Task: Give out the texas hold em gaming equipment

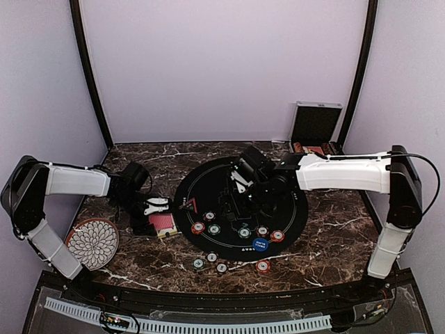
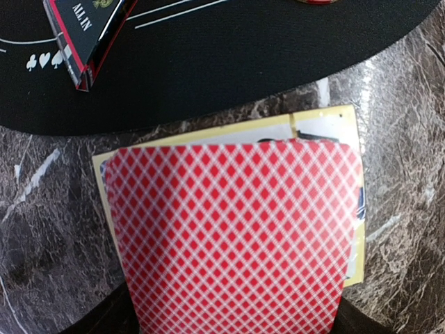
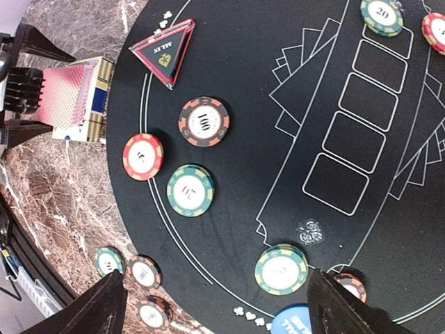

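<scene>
Red-backed playing cards (image 2: 236, 236) overlap a yellow box (image 2: 323, 125), left pincer (image 3: 59, 94) straddling them, clamped or not I cannot tell; right pincer (image 3: 215, 278) gapes apart above poker chips (image 3: 190, 190) on black mat (image 3: 278, 83).

soft even light; left wrist view seems slightly blurred.

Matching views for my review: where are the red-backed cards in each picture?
Top external: red-backed cards just left of the black mat.
Left wrist: cards fill the lower centre.
Right wrist: cards at the far left edge.
Shared landmark: ALL IN triangle on the mat's edge beside them.
</scene>
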Controlling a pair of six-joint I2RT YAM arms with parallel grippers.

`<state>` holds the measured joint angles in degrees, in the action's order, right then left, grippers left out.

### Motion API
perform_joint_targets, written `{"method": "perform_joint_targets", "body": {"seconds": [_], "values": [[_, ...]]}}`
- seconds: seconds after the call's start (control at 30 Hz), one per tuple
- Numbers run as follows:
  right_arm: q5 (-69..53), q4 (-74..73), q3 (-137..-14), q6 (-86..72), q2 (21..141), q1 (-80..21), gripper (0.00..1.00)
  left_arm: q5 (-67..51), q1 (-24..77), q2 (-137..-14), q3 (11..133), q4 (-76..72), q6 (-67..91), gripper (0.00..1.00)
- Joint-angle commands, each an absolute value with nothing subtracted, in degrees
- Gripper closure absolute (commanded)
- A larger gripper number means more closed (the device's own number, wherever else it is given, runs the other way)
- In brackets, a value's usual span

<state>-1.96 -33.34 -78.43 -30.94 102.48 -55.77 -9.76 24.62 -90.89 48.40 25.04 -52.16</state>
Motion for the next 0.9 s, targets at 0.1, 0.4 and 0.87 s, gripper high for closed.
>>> {"method": "perform_joint_targets", "body": {"seconds": [0.1, 0.4, 0.87], "values": [[-4.5, -30.2, -77.6, -32.3, 101.0, -55.5, 0.12, -9.1, 24.8, -90.7, 48.6, 25.5, -51.7, 0.26], [-6.7, -27.5, -76.8, -34.0, 101.5, -55.2, 0.17, -9.4, 24.9, -88.6, 47.0, 24.3, -51.6, 0.5], [-9.4, -25.2, -76.8, -35.3, 101.9, -54.6, 0.19, -9.0, 24.8, -84.6, 46.8, 24.3, -51.4, 0.88]]}}
